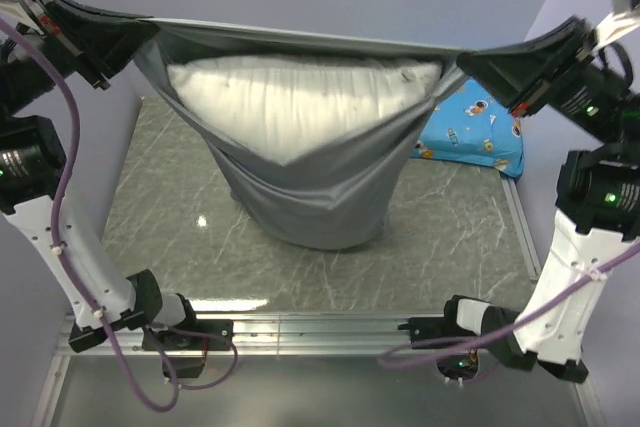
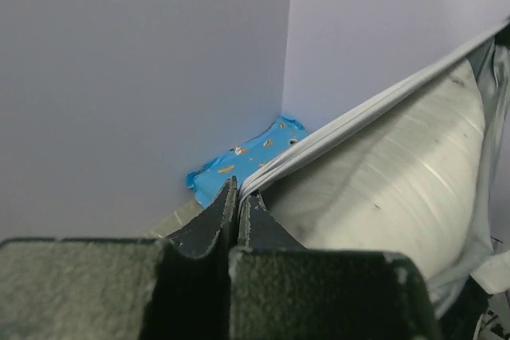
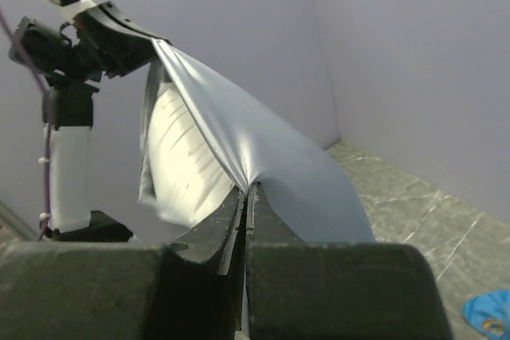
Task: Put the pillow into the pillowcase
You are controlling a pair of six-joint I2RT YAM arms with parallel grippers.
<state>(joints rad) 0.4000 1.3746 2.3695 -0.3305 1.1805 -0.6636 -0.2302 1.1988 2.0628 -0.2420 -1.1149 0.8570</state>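
While both arms are raised to either side, you have the grey pillowcase (image 1: 310,197) strung between them like a sack, its mouth pulled wide and facing up. Your left tool (image 1: 148,27) is clamped tight on the left corner of the rim, and your right tool (image 1: 468,60) is pinched just as tight on the right corner. In each wrist view the two fingers meet with only the thin grey cloth between them. The far edge of the rim runs taut and nearly straight from one tool to the other, while the near edge sags low in a curve. The white pillow (image 1: 300,97) sits inside the sack, standing on end, with its short end across the opening. Its upper part shows above the sagging near edge and its lower part is hidden by the cloth. The sack's bottom seems to rest on the marbled desk (image 1: 150,247), though you cannot be sure from above. A blue cartoon-printed pillow (image 1: 475,132) lies on the desk at the far right, behind the right tool and apart from the sack.
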